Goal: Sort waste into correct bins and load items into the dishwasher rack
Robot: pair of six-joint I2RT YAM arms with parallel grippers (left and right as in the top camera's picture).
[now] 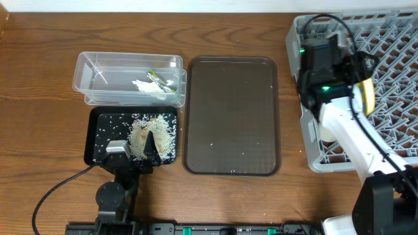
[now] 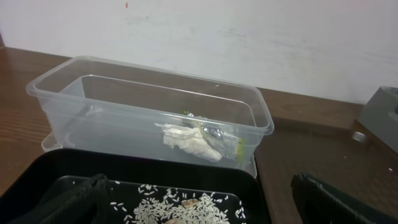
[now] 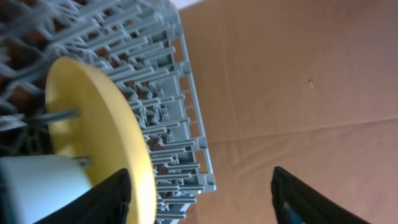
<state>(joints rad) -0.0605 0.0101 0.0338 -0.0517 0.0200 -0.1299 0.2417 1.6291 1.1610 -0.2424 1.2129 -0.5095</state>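
Note:
The clear tub (image 1: pixel 127 59) (image 2: pixel 143 74) holds white paper scraps (image 1: pixel 147 87) (image 2: pixel 186 142) and the green-and-orange wrapper (image 1: pixel 160 78) (image 2: pixel 214 130). The black tray (image 1: pixel 98 130) (image 2: pixel 124 165) in front of it holds loose rice (image 1: pixel 153 130) (image 2: pixel 180 208). My left gripper (image 1: pixel 147 147) (image 2: pixel 199 211) is open and empty, well above the rice. The yellow plate (image 1: pixel 368 94) (image 3: pixel 99 118) stands on edge in the grey dishwasher rack (image 1: pixel 392 39) (image 3: pixel 168 112). My right gripper (image 1: pixel 358 68) (image 3: pixel 199 205) is open beside the plate, holding nothing. A white dish (image 3: pixel 37 186) sits beside the plate. The chopsticks and blue bowl are out of view.
The larger brown serving tray (image 1: pixel 232 117) lies between the bins and the rack, with a few stray rice grains on it. The left arm's cable trails over the wooden table (image 1: pixel 39 183) at the front left.

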